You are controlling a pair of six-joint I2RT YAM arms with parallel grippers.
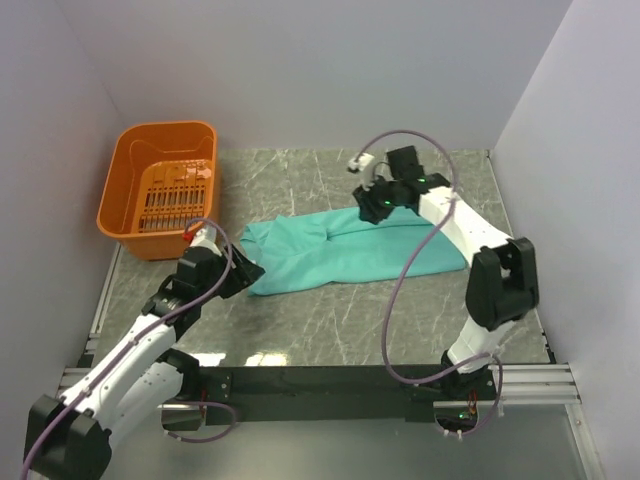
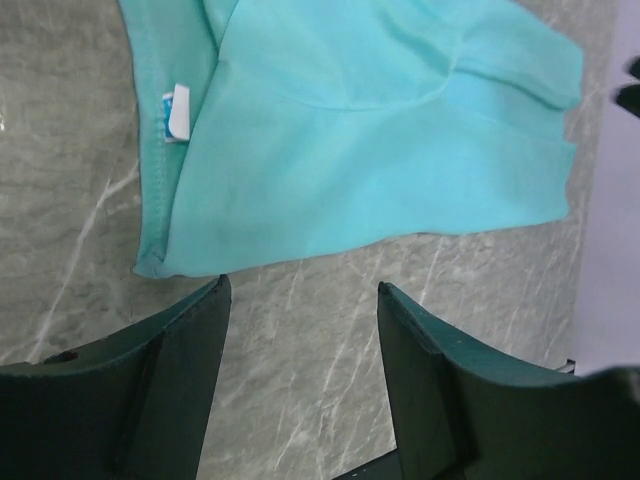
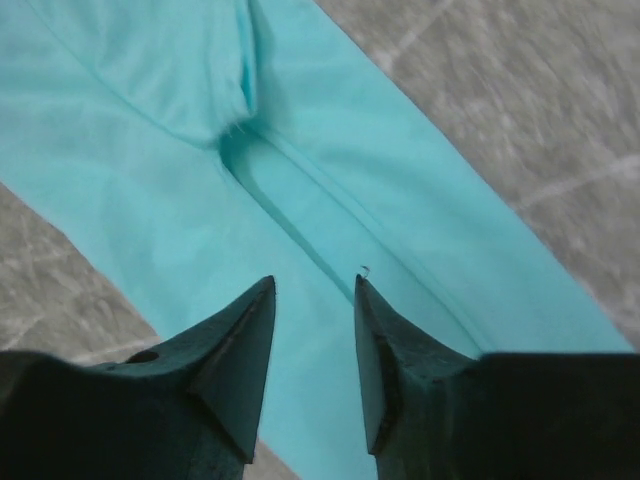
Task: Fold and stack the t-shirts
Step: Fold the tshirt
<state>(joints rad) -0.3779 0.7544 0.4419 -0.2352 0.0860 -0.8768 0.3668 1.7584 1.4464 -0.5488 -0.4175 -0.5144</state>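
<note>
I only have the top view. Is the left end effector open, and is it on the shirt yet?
Observer: The left end effector is open, over bare table, just short of the shirt.
Operator: Any label showing?
Observer: Yes, a white label shows on the shirt's hemmed edge.
Operator: And the right one?
Observer: The right end effector is open over the shirt, nothing between its fingers.

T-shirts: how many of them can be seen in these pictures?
1. The teal t-shirt lies loosely, partly folded, on the table, right of the orange basket. No shirt shows in the basket; a second one hidden under the first cannot be excluded.
</note>
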